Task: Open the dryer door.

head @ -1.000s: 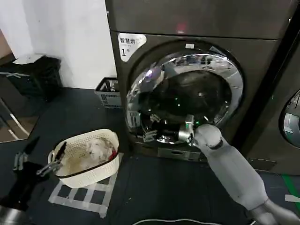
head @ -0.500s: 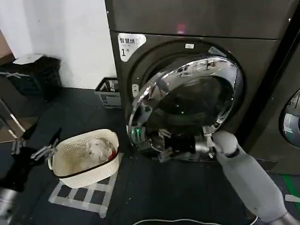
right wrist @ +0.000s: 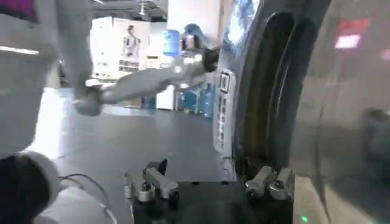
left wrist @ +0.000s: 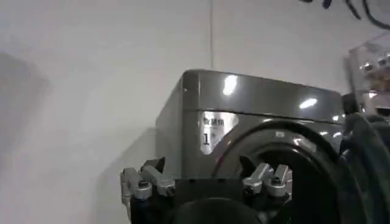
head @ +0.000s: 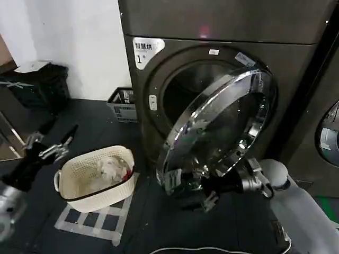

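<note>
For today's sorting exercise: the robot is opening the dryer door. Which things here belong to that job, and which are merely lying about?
Job:
- dryer door, swung partly open
- right tool, at the door's lower rim

Lying about:
- white laundry basket, clothes inside
- black bin
- grey crate
- left tool, moving beside the basket

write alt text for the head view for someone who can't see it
The dryer door, a chrome-ringed round porthole, stands swung partly open from the dark dryer, with the right gripper at its lower rim. The left gripper is raised, open, beside a white laundry basket on the floor.
</note>
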You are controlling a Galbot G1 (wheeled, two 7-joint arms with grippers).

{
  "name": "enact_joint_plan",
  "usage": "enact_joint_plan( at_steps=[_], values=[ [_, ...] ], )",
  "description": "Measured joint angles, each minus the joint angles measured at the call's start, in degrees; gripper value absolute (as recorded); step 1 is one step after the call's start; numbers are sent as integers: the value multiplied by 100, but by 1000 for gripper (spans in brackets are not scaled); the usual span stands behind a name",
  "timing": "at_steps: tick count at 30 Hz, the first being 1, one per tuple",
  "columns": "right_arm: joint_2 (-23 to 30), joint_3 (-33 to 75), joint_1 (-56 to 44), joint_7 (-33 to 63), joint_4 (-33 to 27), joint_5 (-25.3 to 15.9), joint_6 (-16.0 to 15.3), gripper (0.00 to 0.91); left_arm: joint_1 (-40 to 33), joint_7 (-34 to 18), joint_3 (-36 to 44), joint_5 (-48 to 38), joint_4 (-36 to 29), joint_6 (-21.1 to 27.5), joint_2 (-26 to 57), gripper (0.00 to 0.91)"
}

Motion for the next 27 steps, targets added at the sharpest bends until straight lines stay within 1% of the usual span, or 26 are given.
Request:
enact_joint_plan(
  at_steps=[6,11,13,16,22,27],
  values=[
    [-195,264,-273,-1,150,175,121,907,-650,-66,940,-140,569,-114,567,907],
    [-362,520,-513,-1,238,146,400,907,-1267,-83,1917,-225,1021,-263,849,907],
    [-423,608,-609,-2,272,170,514,907,-1513,-66,2294,-267,1162,-310,871,907],
    [-510,731,-754,-1,314,256,638,907,-1925,153,2898,-300,1401,-336,854,907],
    [-588,1108,-1134,3,233,393,1064,907,-2849,221,4032,-192,1876,-397,677,907],
    [-501,1590,-1285,7,-27,557,1161,907,-3483,283,4876,-90,2308,-435,407,907]
  ],
)
